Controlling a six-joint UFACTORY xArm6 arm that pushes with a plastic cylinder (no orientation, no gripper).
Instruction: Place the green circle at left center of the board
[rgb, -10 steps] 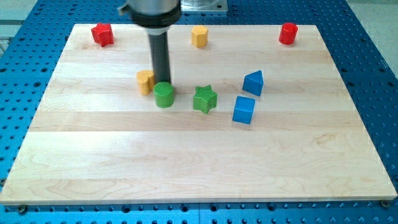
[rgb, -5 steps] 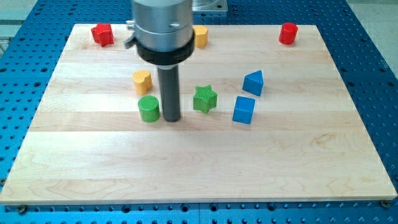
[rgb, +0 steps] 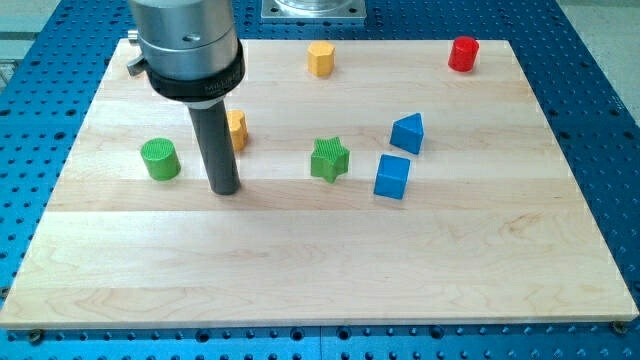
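Observation:
The green circle is a short ribbed green cylinder lying on the wooden board at the view's left, about mid-height. My tip rests on the board just to the right of it, with a small gap between them. The dark rod and the arm's head rise above the tip and hide part of a yellow block behind them.
A green star sits near the middle, with a blue cube and a blue triangular block to its right. A yellow hexagonal block and a red cylinder stand at the top edge.
The green circle has slid left and slightly down across the board, pushed by my tip, which has followed it to the left. The red block at the top left is now hidden behind the arm.

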